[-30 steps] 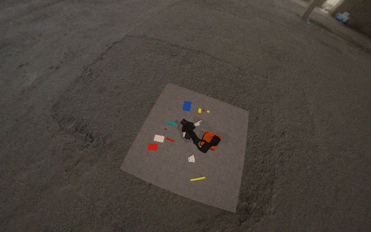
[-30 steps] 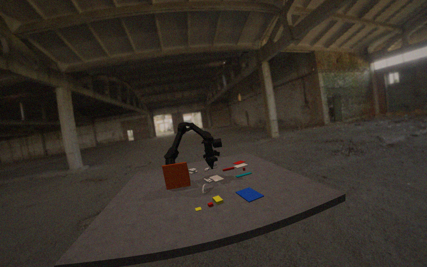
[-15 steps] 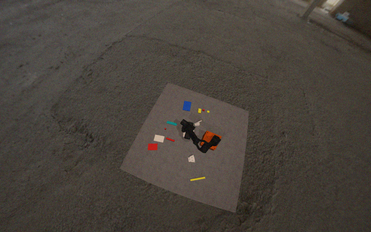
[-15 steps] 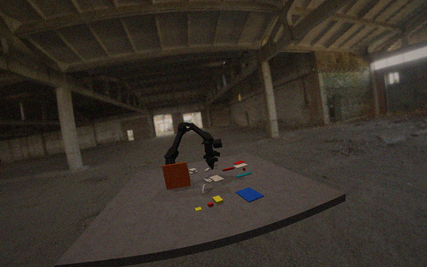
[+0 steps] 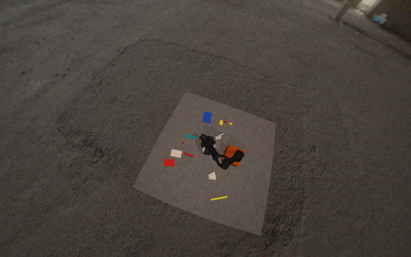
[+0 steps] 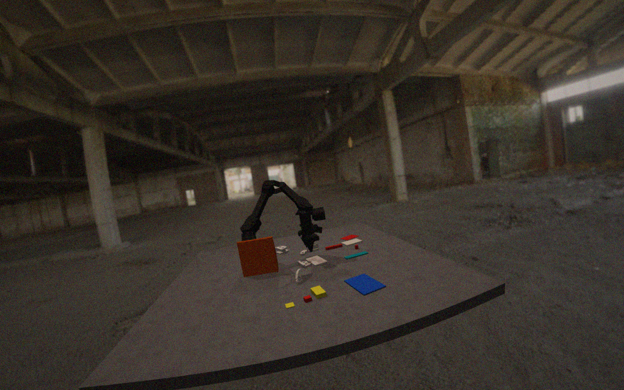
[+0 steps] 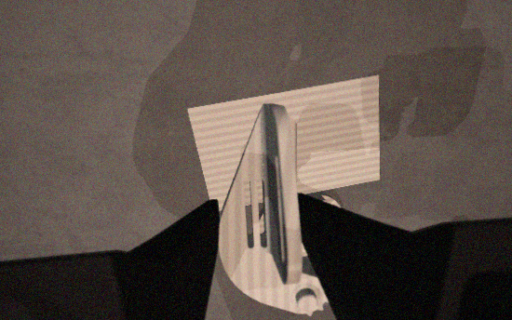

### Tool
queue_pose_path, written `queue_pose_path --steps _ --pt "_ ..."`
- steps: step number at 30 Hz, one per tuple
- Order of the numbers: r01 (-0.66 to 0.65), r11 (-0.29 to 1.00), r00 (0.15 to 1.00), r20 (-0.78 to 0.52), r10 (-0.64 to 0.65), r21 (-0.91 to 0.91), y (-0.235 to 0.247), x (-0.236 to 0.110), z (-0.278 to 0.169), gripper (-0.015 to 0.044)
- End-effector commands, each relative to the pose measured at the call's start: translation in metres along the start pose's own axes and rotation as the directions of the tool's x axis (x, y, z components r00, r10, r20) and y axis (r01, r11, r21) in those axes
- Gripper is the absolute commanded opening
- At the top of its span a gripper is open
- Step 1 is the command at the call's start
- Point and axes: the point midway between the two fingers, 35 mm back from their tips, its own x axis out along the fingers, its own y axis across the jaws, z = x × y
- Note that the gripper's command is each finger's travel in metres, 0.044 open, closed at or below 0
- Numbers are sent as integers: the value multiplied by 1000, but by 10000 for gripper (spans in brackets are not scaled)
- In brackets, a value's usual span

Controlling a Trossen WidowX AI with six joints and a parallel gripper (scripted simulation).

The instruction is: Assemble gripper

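Note:
My gripper (image 6: 310, 249) (image 7: 256, 206) is shut on a white jaw (image 7: 261, 274) and holds it above the table. The jaw's hole and gear teeth show low in the wrist view, and its long flat finger points up the picture. Below it lies a white ridged plate (image 7: 340, 140) (image 6: 316, 260), apparently the gripper base; its pins are hidden, and the arm mostly covers it in the top view. The other jaw (image 5: 218, 137) (image 6: 298, 275) seems to be the curved white piece nearby. A white part with two round marks (image 5: 212, 175), perhaps the housing plate, lies apart.
An orange block (image 5: 234, 149) (image 6: 257, 257) stands beside the arm. Around lie a blue panel (image 5: 206, 117) (image 6: 364, 283), a teal bar (image 5: 190, 136), a red bar (image 5: 188, 154), a white sheet (image 5: 176, 153), a red sheet (image 5: 168, 162), small blocks and a yellow bar (image 5: 218, 198).

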Motion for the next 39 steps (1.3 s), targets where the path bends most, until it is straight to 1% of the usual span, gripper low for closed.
queue_pose_path --steps 1,11,39 --pt "-5 1000 1000 0 5 4 1 8 -1 134" --pt "-7 1000 1000 0 7 5 1 23 -2 134" --pt "-7 1000 1000 0 7 9 1 27 -2 134"
